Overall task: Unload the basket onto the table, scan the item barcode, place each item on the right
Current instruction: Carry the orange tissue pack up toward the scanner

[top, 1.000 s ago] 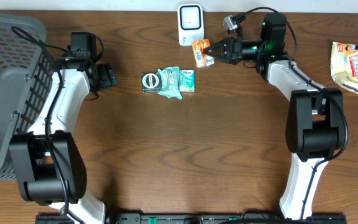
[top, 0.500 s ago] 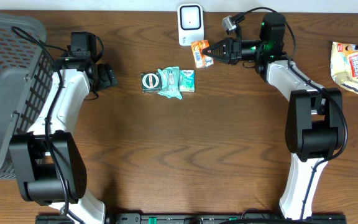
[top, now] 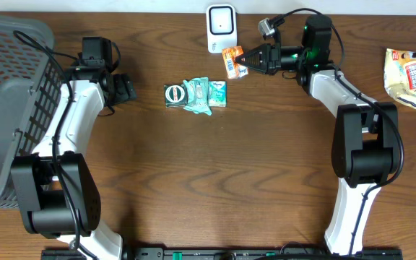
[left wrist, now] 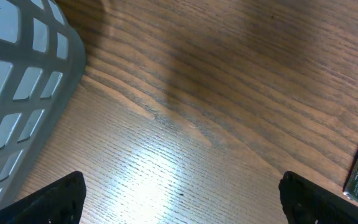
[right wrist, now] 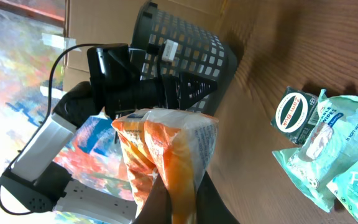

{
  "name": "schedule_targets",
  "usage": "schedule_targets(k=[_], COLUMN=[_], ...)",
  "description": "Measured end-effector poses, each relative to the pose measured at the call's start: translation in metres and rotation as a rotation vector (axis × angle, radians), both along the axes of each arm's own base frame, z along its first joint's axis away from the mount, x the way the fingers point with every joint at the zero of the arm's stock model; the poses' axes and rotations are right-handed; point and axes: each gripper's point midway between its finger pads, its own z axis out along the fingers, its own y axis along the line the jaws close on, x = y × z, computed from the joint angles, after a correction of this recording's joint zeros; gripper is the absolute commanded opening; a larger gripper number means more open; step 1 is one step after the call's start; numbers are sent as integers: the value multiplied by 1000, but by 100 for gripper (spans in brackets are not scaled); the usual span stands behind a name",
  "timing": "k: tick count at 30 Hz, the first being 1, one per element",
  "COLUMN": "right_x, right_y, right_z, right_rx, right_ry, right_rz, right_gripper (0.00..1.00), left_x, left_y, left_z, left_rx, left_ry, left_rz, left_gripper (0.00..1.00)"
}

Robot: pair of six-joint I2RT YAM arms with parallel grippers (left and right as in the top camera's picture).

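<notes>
Bench inventory, left to right.

1. Grey mesh basket (top: 6,108): far left edge of the wooden bench (top: 208,180), standing upright.
2. Left fingers (left wrist: 61,198): spread wide, holding nothing, over bare wood just right of the basket and well apart from the task item.
3. Small dark box with a round green label (top: 174,94): left of centre, touching the next entry.
4. Teal wipes packets (top: 206,94): a small cluster, partly overlapping one another.
5. White scanner (top: 221,27): at the far edge, centre.
6. Orange snack packet (top: 232,61): the task item, just beside the scanner's lower right corner, crumpled, pinched at its right end.
7. Right fingers (top: 253,59): clamped narrow on the orange snack packet, pointing left toward the scanner.
8. Yellow and red snack bag (top: 406,78): far right, lying flat, alone.
</notes>
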Motion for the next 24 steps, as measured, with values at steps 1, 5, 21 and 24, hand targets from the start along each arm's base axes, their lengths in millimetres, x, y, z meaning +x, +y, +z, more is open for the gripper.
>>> schedule_targets(k=[1, 5, 21, 24], right_x=[0, -1, -28, -33], right_y=[0, 2, 59, 71], right_z=[0, 0, 3, 9], right_rx=[0, 0, 12, 24], right_ry=[0, -5, -146, -221], right_rz=[0, 5, 117, 136], right_gripper=[1, 1, 1, 2], left_x=[0, 0, 0, 0], left_y=[0, 0, 0, 0], left_z=[0, 0, 0, 0], left_rx=[0, 0, 0, 0], left_ry=[0, 0, 0, 0], left_rz=[0, 0, 0, 0], left_gripper=[98, 98, 98, 97])
